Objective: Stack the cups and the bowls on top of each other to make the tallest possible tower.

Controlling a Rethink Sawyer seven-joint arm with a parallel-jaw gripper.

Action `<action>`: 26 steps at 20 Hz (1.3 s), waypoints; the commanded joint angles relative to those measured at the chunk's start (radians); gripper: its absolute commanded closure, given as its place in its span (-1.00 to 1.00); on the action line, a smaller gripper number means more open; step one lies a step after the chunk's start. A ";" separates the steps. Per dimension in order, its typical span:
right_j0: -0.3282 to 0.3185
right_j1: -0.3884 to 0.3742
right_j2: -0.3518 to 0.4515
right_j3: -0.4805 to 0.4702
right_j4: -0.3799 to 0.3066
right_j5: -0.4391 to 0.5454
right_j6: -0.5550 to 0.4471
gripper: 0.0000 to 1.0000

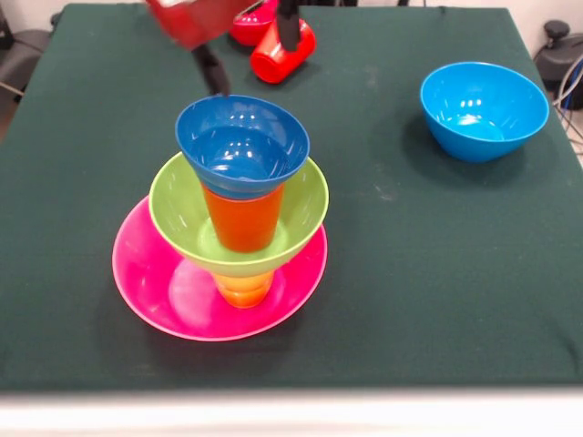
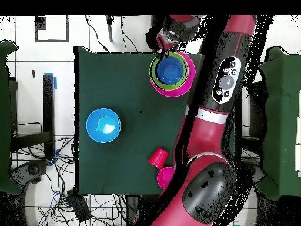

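The tower (image 1: 232,218) stands left of centre in the front view, on the green-covered bench (image 1: 410,273). From the bottom up: wide pink bowl (image 1: 150,282), yellow cup (image 1: 244,289), lime green bowl (image 1: 178,205), orange cup (image 1: 242,223), dark blue bowl (image 1: 241,146). All surfaces are glossy, and each cup sits in the bowl below it. Only the lower part of the yellow cup shows beneath the green bowl. In the overhead view the tower collapses to concentric rings at top centre.

A light blue bowl (image 1: 483,109) sits apart, upper right. Behind the tower, a red cup (image 1: 281,56) lies on its side, partly masked by a dark bar.

The tool (image 1: 205,41) is cut off at the top edge; it is released, not clenched.
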 commanded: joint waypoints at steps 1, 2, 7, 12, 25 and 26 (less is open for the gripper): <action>0.028 -0.051 -0.220 0.166 0.163 0.076 0.255 -1.00; 0.027 -0.058 -0.240 0.193 0.203 0.065 0.292 -1.00; -0.014 -0.102 -0.318 0.372 0.394 -0.023 0.460 -1.00; -0.056 -0.137 -0.378 0.557 0.519 -0.151 0.591 -1.00; -0.098 -0.207 -0.485 0.792 0.632 -0.405 0.690 -1.00; -0.101 -0.212 -0.491 0.805 0.641 -0.417 0.694 -1.00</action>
